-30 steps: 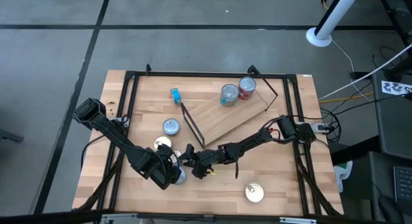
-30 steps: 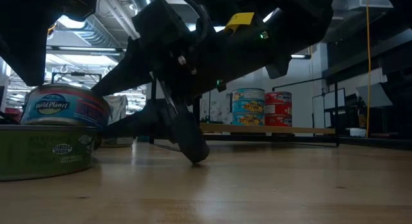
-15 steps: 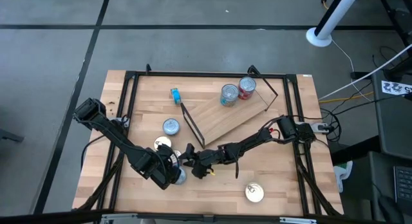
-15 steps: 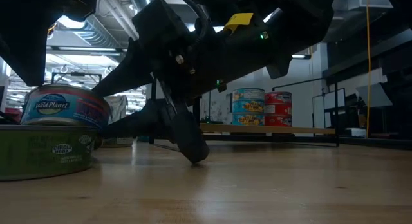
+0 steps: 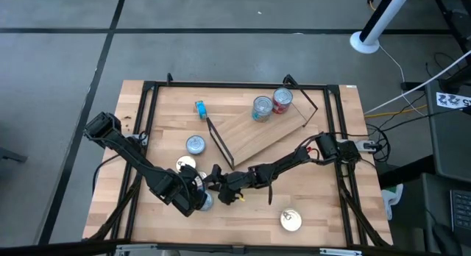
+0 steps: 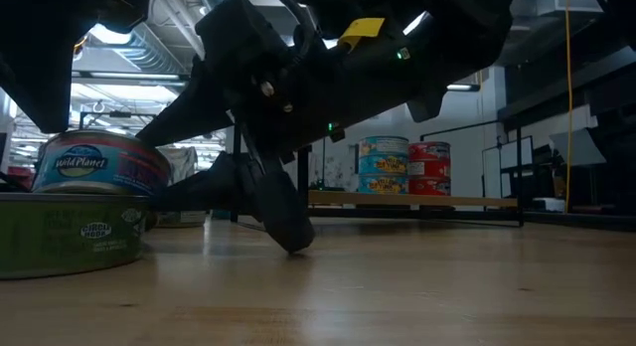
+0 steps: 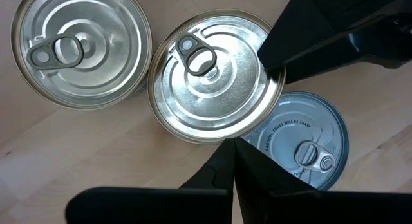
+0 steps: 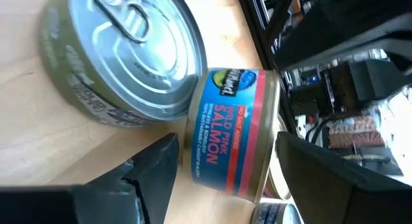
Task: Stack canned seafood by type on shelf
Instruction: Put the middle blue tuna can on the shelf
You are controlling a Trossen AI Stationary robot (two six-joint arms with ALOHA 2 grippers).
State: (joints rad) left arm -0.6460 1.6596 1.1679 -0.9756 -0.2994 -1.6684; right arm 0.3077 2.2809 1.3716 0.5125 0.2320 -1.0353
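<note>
The salmon tin (image 8: 233,130) you are after is held up off the tabletop near the front edge, not on the shelf (image 5: 257,132), and it is packed tight: a green-sided tin (image 8: 119,63) touches it on one side, and the left wrist view shows a third tin (image 7: 80,47) just beside the pair.

Your right gripper (image 8: 219,166) straddles the salmon tin with its fingers spread wide on either side, already gripping it. If you move from here, one finger (image 8: 151,169) looks likely to catch the green-sided tin and shove it.

Your left gripper (image 7: 233,163), clenched on nothing, hangs right over the same cluster, its tips above the edge of a blue-lidded tin (image 7: 302,143). The two arms are very close here, so a lift could knock them together.

Blue (image 5: 262,107) and red (image 5: 282,100) stacks already stand on the shelf; a careless placement may topple them.
</note>
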